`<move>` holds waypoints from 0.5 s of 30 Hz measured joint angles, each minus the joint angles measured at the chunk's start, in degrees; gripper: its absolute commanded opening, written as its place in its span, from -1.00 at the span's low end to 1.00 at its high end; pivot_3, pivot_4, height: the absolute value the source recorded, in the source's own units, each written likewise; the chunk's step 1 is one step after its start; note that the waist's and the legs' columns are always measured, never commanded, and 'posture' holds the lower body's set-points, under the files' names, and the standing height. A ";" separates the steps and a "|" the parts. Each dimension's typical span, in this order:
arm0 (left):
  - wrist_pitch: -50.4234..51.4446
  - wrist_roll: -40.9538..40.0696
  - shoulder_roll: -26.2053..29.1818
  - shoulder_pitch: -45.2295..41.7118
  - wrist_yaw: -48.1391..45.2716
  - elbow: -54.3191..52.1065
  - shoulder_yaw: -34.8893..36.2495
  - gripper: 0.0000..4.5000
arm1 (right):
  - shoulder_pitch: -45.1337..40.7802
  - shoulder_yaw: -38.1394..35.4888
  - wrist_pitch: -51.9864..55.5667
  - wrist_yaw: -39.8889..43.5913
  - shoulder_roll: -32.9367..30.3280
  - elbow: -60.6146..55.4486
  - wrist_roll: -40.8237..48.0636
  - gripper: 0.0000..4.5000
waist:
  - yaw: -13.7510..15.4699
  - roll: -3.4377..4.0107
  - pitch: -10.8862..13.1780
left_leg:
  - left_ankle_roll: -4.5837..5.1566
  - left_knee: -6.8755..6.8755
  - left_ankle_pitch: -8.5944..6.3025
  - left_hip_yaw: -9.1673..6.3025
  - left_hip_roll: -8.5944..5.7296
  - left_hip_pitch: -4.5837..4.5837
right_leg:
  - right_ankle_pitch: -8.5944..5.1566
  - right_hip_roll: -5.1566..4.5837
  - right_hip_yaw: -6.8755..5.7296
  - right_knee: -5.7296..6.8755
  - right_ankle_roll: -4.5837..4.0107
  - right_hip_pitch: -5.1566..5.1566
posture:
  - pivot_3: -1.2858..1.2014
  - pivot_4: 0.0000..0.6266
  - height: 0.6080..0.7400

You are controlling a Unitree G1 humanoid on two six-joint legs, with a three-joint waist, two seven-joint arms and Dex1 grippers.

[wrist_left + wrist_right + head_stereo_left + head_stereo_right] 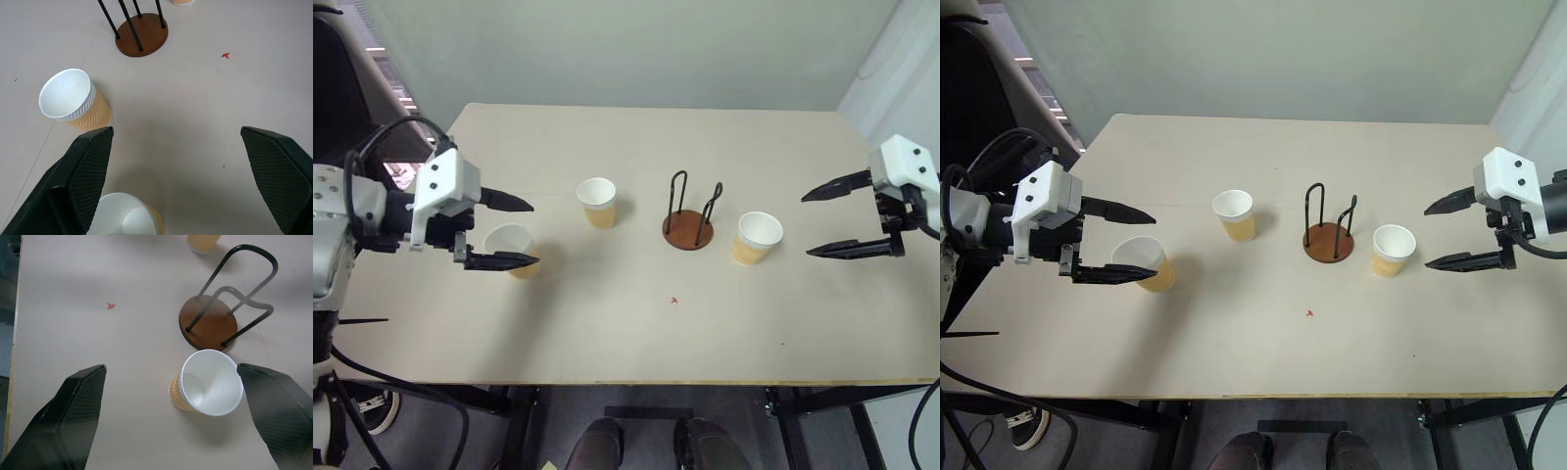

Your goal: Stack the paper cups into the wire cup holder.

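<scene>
Three tan paper cups with white rims stand upright on the pale table. One cup is at the left, another cup is left of centre, and the last cup is right of centre. The wire cup holder, a brown disc with two black loops, stands empty between the last two. My left gripper hovers open over the left cup, its fingers either side of it. My right gripper hangs open just right of the right cup, apart from it.
The table's front edge runs well below the cups. A small red mark lies on the table in front of the holder. Bare tabletop stretches behind the cups to the far edge. The floor shows past the table's front edge.
</scene>
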 measured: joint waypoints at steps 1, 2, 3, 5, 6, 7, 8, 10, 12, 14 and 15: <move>0.00 0.00 0.00 0.00 0.00 0.00 0.00 0.99 | 0.00 0.00 0.01 0.00 0.00 -0.01 0.02 0.99 | 0.00 0.00 0.00 | 0.00 0.00 0.00 0.00 0.00 0.00 | 0.00 0.00 0.00 0.00 0.00 0.00 | 0.03 -0.52 1.00; 0.00 0.00 0.00 0.00 0.00 0.00 0.00 0.99 | 0.00 0.00 0.14 0.00 0.01 -0.10 0.17 0.99 | 0.00 0.00 0.00 | 0.00 0.00 0.00 0.00 0.00 0.00 | 0.00 0.00 0.00 0.00 0.00 0.00 | 0.03 -0.52 1.00; 0.00 0.00 0.00 0.00 0.00 0.00 0.00 0.99 | 0.00 0.00 0.28 -0.01 0.04 -0.15 0.22 0.99 | 0.00 0.00 0.00 | 0.00 0.00 0.00 0.00 0.00 0.00 | 0.00 0.00 0.00 0.00 0.00 0.00 | 0.03 -0.52 1.00; 0.00 0.00 0.00 0.00 0.00 0.00 0.00 0.99 | 0.00 -0.03 0.53 -0.16 0.26 -0.16 0.37 0.99 | 0.00 0.00 0.00 | 0.00 0.00 0.00 0.00 0.00 0.00 | 0.00 0.00 0.00 0.00 0.00 0.00 | 0.03 -0.52 1.00; 0.00 0.00 0.00 0.00 0.00 0.00 0.00 0.99 | -0.02 -0.05 0.68 -0.38 0.53 -0.18 0.70 0.99 | -0.01 0.00 0.00 | 0.00 0.00 0.00 0.00 0.00 0.00 | 0.00 0.00 0.00 0.00 0.00 0.00 | 0.03 -0.52 1.00; 0.00 0.01 0.03 0.00 0.01 0.09 0.00 0.99 | -0.30 -0.13 1.36 -1.32 1.37 -0.22 0.93 0.99 | -0.02 0.00 0.00 | 0.00 0.00 0.00 0.00 0.00 0.01 | 0.00 0.00 0.00 0.00 0.00 0.00 | 0.03 -0.52 1.00; 0.00 0.02 0.06 0.00 0.05 0.27 0.01 0.99 | -1.27 -0.28 2.75 -3.27 3.22 -0.29 1.15 0.99 | -0.04 0.00 0.00 | 0.00 0.00 0.01 0.00 0.00 0.04 | 0.00 0.00 0.00 0.02 0.00 0.01 | 0.03 -0.52 1.00; -0.04 0.04 0.07 -0.10 0.23 0.44 0.04 0.99 | -3.81 -1.08 8.54 -11.10 9.55 -1.25 1.89 0.99 | -0.72 0.00 0.00 | -0.01 -0.01 0.03 0.03 0.04 0.16 | 0.06 0.01 0.01 0.06 -0.08 0.04 | 0.03 -0.52 1.00; -0.06 0.02 -0.26 -0.17 0.57 0.27 0.01 0.99 | -4.79 -2.47 18.71 -20.76 16.85 -4.44 4.37 0.99 | -1.16 0.00 0.00 | -0.01 -0.05 0.09 0.04 0.09 0.24 | 0.09 0.05 0.00 0.05 -0.14 0.09 | 0.03 -0.52 1.00; 0.27 -0.03 -1.61 -0.15 2.34 -0.39 0.03 0.99 | -4.24 -2.74 27.95 -27.81 21.25 -8.84 7.03 0.99 | -1.11 0.04 0.02 | -0.01 -0.09 0.15 0.04 0.10 0.23 | 0.09 0.05 -0.03 0.05 -0.14 0.08 | 0.03 -0.52 1.00; 0.75 -0.14 -2.39 0.14 3.39 -1.08 0.16 0.99 | -4.08 -2.86 31.97 -30.79 22.92 -10.55 7.97 0.99 | -0.99 0.03 0.02 | -0.03 -0.09 0.16 0.02 0.10 0.19 | 0.09 0.05 -0.06 0.03 -0.15 0.08 | 0.03 -0.52 1.00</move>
